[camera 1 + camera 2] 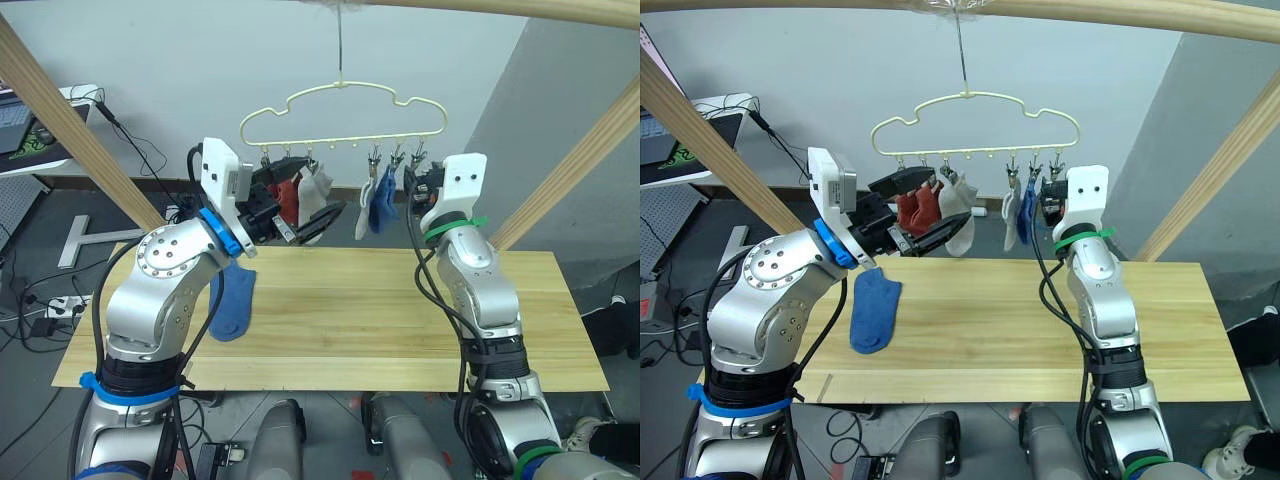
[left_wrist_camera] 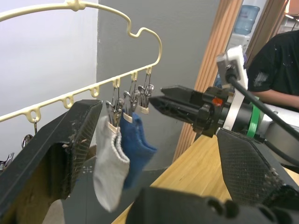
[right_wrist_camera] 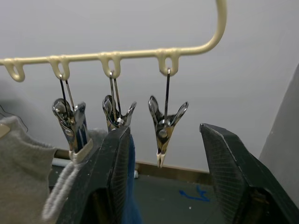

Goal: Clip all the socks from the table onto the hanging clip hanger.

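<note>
The last blue sock [image 1: 874, 312] lies on the counter [image 1: 1040, 330] at lower left, long end toward the robot, likely nearest the empty, wide-open left claw [image 1: 920, 212]; the right claw [image 3: 163, 182], open and empty, faces the free clip [image 3: 164, 128].

Room around me, catalogue:
- Back wall [image 1: 180, 60]: plain white, w/ dark baseboard along bottom.
- Grey wall panel [image 1: 560, 90]: on my right, angled fwd.
- Wooden frame [image 1: 700, 130]: thick round pale poles, one across top, slanted ones either side.
- White desk [image 1: 40, 150]: far left, laptop [image 1: 18, 120] on it, black cable trailing down.
- Floor [image 1: 30, 250]: dark grey; power strip [image 1: 62, 303] & loose cords at left.
- Person [image 2: 275, 65]: black sleeve, seen in left wrist view, beside a wooden post; water bottle [image 2: 245, 18] behind.
- Light: even, indoor.
</note>
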Robot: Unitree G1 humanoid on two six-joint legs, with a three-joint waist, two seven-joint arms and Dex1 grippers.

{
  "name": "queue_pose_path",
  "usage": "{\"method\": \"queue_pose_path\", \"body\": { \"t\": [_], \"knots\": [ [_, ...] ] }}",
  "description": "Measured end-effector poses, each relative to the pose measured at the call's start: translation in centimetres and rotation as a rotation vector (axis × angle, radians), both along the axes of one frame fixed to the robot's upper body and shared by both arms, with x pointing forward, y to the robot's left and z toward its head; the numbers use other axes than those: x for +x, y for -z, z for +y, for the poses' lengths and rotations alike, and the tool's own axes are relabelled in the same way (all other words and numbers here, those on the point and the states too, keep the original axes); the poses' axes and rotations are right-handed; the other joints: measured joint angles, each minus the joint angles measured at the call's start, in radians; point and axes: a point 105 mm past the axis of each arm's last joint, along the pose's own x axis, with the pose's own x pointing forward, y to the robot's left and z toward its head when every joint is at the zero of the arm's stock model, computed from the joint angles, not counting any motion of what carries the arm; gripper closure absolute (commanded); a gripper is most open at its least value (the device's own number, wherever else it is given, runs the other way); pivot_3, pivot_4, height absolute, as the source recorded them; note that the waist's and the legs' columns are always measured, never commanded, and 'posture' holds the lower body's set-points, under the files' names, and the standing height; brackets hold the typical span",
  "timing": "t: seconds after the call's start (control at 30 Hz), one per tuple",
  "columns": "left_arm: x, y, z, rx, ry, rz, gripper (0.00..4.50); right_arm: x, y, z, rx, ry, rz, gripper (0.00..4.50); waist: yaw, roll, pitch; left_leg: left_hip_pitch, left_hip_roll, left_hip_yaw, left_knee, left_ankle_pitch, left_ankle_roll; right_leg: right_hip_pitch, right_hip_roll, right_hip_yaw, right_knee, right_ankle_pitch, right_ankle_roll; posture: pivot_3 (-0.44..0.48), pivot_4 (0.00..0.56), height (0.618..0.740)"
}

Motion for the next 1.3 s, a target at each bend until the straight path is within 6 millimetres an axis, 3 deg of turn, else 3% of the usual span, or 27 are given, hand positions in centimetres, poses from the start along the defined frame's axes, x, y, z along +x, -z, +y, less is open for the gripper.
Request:
{"method": "queue_pose_path", "body": {
  "t": [0.37,0.5,0.8,1.3],
  "knots": [
    [0.1,-0.2,0.0,-0.005,-0.007,-0.004,0.0,2.1,0.2,-0.1,0.04,0.026,0.041,2.02,0.0,0.0,0.0,0.0,0.0,0.0,0.0,0.0,0.0,0.0,0.0,0.0,-0.001,0.0,0.0,0.048,0.292,0.74],
    [0.1,-0.2,0.0,-0.006,-0.009,-0.005,0.0,2.6,-0.6,0.0,0.047,0.026,0.012,2.02,0.0,0.0,0.0,0.0,0.0,0.0,-0.001,0.0,0.0,0.0,0.0,0.0,-0.001,0.0,0.0,0.048,0.292,0.74],
    [0.0,-1.4,-0.4,-0.009,0.006,-0.041,0.0,2.6,-1.2,0.6,0.063,-0.002,-0.01,2.02,0.0,0.0,0.0,0.0,0.0,0.0,-0.001,0.0,0.0,0.0,0.0,0.0,-0.001,0.0,0.0,0.048,0.292,0.74],
    [0.0,-1.4,-0.4,-0.01,0.009,-0.041,0.0,2.7,-2.0,1.6,0.091,-0.043,-0.031,2.02,0.001,0.0,0.0,0.0,0.0,0.0,-0.001,0.0,0.0,0.0,0.0,-0.001,-0.001,0.0,0.0,0.05,0.284,0.74]
  ]
}}
